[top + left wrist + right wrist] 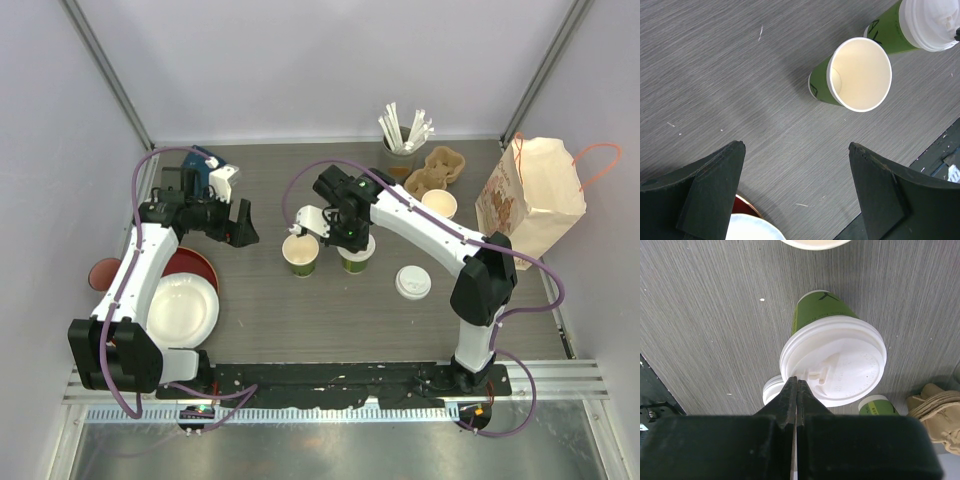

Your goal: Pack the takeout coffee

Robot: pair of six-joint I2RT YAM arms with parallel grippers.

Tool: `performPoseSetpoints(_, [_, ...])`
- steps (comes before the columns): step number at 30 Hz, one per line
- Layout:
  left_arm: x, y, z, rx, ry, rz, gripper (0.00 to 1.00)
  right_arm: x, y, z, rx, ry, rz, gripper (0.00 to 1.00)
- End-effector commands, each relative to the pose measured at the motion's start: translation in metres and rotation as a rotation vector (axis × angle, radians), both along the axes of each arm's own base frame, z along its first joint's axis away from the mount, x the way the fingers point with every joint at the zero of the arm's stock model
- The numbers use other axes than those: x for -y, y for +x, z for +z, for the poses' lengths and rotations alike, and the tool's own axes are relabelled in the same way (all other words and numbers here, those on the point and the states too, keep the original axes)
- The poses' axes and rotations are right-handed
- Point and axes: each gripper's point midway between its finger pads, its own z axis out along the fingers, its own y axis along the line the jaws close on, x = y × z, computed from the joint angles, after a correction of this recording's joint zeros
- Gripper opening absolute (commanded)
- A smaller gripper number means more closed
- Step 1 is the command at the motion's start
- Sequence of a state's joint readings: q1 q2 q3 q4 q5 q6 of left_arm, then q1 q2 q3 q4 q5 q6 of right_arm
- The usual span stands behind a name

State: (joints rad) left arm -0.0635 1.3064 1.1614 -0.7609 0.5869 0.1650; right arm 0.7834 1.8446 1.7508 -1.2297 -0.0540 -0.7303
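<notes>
Two green paper cups stand mid-table. The left cup (300, 254) (860, 75) is open and empty. A white lid (835, 365) sits on the right cup (356, 257) (817, 312). My right gripper (349, 233) (796, 382) is shut, its closed fingertips resting on the near rim of that lid with nothing between them. My left gripper (241, 222) (797, 145) hangs open and empty over bare table, left of the open cup. A loose white lid (412, 282) lies to the right. The paper bag (530, 195) stands at the right edge.
A third open cup (439, 205) stands beside a brown pulp carrier (436, 168). A holder of white stirrers (402, 140) is at the back. A red bowl (190, 268) and a white plate (183, 313) lie at the left.
</notes>
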Motion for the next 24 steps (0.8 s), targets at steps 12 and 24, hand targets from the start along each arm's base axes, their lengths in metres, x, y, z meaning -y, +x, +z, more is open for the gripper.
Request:
performPoseSetpoints(12, [0.002, 0.002, 0.011, 0.039, -0.005, -0.01, 0.9, 0.001, 0.006, 0.002, 0.015, -0.011, -0.015, 0.01])
performPoseSetpoints(24, [0.001, 0.001, 0.01, 0.042, -0.002, -0.012, 0.9, 0.004, 0.006, 0.0, 0.021, -0.022, -0.018, 0.01])
